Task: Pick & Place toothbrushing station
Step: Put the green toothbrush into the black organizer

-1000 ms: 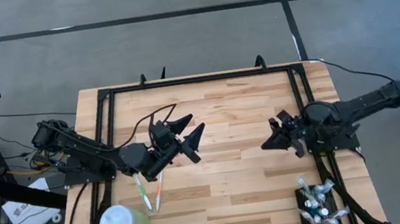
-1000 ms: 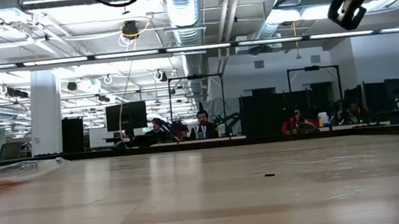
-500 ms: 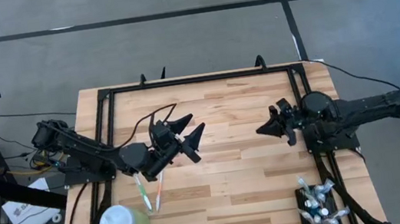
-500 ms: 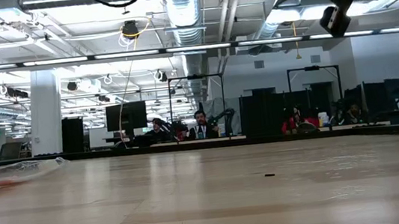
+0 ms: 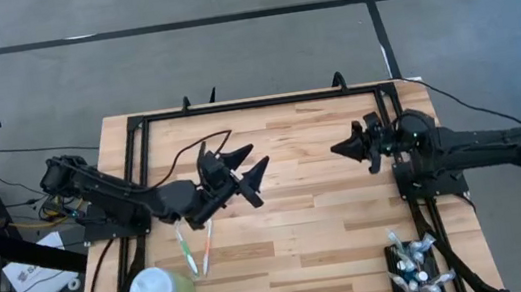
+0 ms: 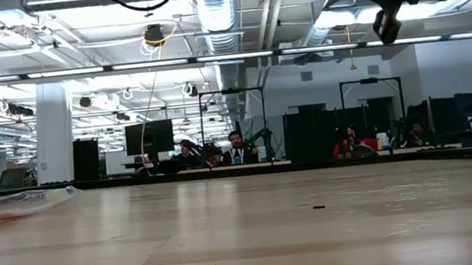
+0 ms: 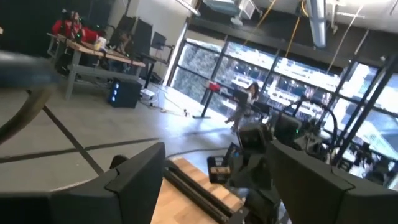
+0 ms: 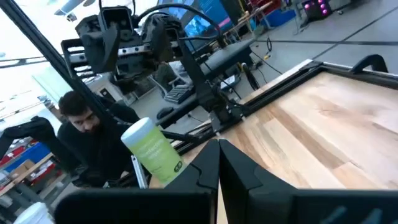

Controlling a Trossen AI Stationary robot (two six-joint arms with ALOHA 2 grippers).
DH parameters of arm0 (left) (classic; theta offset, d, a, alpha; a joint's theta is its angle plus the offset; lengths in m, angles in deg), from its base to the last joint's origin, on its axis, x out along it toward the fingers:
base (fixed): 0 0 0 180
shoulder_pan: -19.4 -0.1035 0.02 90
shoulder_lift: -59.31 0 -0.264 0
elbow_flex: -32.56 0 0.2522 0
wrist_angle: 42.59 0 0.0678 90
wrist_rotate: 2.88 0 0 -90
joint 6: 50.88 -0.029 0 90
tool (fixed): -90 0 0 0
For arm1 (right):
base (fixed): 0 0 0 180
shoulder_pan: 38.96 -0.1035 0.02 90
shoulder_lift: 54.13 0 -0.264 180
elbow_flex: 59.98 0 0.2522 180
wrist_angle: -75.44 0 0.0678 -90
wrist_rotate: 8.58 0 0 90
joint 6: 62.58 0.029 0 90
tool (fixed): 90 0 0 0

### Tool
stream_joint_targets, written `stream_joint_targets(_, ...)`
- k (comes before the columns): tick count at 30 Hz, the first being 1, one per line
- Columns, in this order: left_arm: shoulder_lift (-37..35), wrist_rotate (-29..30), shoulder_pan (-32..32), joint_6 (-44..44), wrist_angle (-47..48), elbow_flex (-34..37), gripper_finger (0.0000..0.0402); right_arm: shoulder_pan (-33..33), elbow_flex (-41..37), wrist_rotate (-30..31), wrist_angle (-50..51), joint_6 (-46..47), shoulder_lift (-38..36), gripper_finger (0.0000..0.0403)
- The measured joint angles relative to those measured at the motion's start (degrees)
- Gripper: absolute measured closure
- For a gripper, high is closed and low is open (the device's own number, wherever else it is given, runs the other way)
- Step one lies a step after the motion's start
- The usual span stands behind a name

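High view: the station (image 5: 415, 269) is seen untouched at the surface's (image 5: 322, 229) near right corner, both claws raised mid-surface, left claw (image 5: 245, 167) spread, right claw (image 5: 351, 146) shut, so an approach and opening are judged next.

High view: overhead, straight down, whole wooden table (image 5: 293, 242) in frame, far. Low view: at tabletop height, level across the boards into the room, near. Left wrist view: tilted up past its own fingers (image 7: 134, 180) toward the windows. Right wrist view: looks across the table; shares the pale green cup (image 8: 152, 151) with the high view, there at 7 o'clock (image 5: 162, 290).
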Motion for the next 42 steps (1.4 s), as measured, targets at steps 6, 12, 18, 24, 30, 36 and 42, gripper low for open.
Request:
stream_joint_targets(6,0.0,-4.1,-2.0,7.0,9.4,-1.7,0.0165,3.5,0.0,-6.4,0.0,5.3,0.0,0.0403)
stream_joint_targets(12,0.0,-8.3,-4.0,11.9,20.2,-4.9,0.0217,5.2,0.0,-12.6,-0.1,11.2,0.0,0.0403)
stream_joint_targets(18,0.0,-16.3,-7.2,20.6,31.9,-8.5,0.0254,4.9,0.0,-12.9,-0.3,18.0,0.0,0.0403)
stream_joint_targets(24,0.1,-24.8,-9.7,30.2,40.9,-9.1,0.0271,4.2,0.0,-13.2,-0.4,19.6,0.4,0.0403)
stream_joint_targets(30,0.1,-35.6,-12.5,38.1,47.7,-9.1,0.0290,4.2,0.3,-15.8,-0.2,21.6,1.6,0.0403)
stream_joint_targets(36,0.1,-45.2,-15.0,44.2,56.7,-9.1,0.0324,4.2,5.0,-17.1,1.6,19.7,5.3,0.0403)
stream_joint_targets(42,0.1,-53.5,-16.9,49.9,67.7,-9.1,0.0354,4.2,10.6,-19.9,8.7,14.4,10.4,0.0403)
